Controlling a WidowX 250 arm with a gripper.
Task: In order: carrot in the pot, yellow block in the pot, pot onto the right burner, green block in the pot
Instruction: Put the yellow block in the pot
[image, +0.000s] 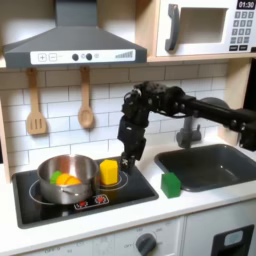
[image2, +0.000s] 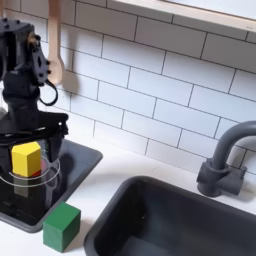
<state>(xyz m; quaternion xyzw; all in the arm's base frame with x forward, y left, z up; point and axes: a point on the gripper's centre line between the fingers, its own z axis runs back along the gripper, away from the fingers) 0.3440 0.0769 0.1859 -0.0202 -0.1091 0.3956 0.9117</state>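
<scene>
Yellow block (image: 108, 171) on stovetop, just below the claw (image: 126, 160)

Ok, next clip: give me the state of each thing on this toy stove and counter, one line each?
pot: upright on the stove's burner at the first exterior view's left, carrot inside.
carrot: lying in the pot.
yellow block: standing on the stove beside the pot, not in it.
green block: on the counter between stove and sink, untouched.
hand: open, fingers near the yellow block.

Carrot (image: 66, 180) in steel pot (image: 48, 184), L burner; yellow block (image: 108, 171) upright beside; green block (image: 171, 185) on counter.
</scene>
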